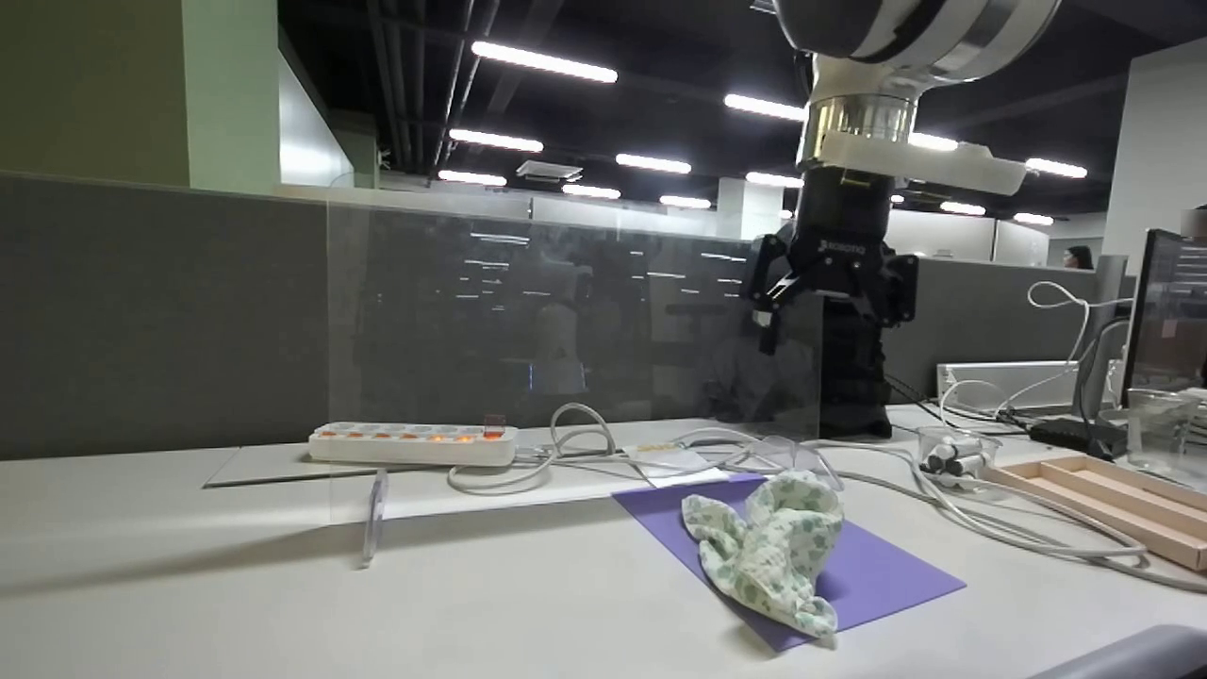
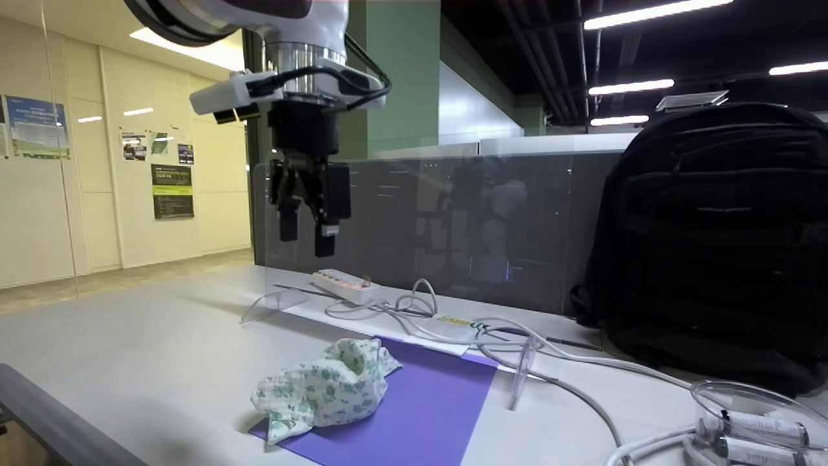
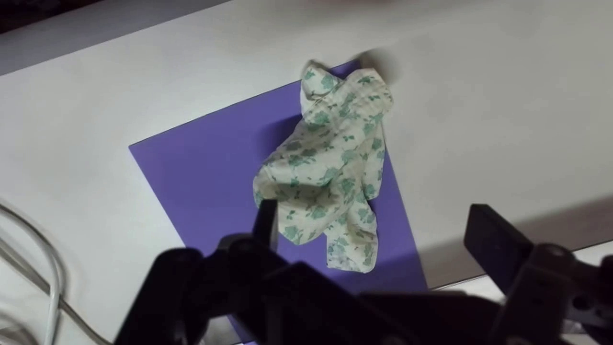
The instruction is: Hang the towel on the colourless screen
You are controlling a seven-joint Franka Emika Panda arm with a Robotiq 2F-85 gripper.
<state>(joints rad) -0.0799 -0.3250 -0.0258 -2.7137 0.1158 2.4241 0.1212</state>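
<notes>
The towel, white with green leaf prints, lies crumpled on a purple sheet on the table, in both exterior views (image 1: pixel 778 556) (image 2: pixel 330 388) and the wrist view (image 3: pixel 330 143). The colourless screen is a clear upright panel (image 1: pixel 453 311) (image 2: pixel 414 200) on clear feet (image 1: pixel 374 519), behind the towel. I cannot make it out in the wrist view. My gripper (image 1: pixel 834 314) (image 2: pixel 307 234) is open and empty, pointing down, well above the table and near the screen's upper part. In the wrist view its fingers (image 3: pixel 373 208) are wide apart, with the towel below them, apart from it.
A white power strip (image 1: pixel 415 445) and loose cables (image 1: pixel 566 448) lie by the screen's base. A grey divider (image 1: pixel 160 311) stands behind. A black backpack (image 2: pixel 711 252), a clear cup with small bottles (image 2: pixel 757 427), a light-brown wooden tray (image 1: pixel 1113 500) and a monitor (image 1: pixel 1169 311) stand around.
</notes>
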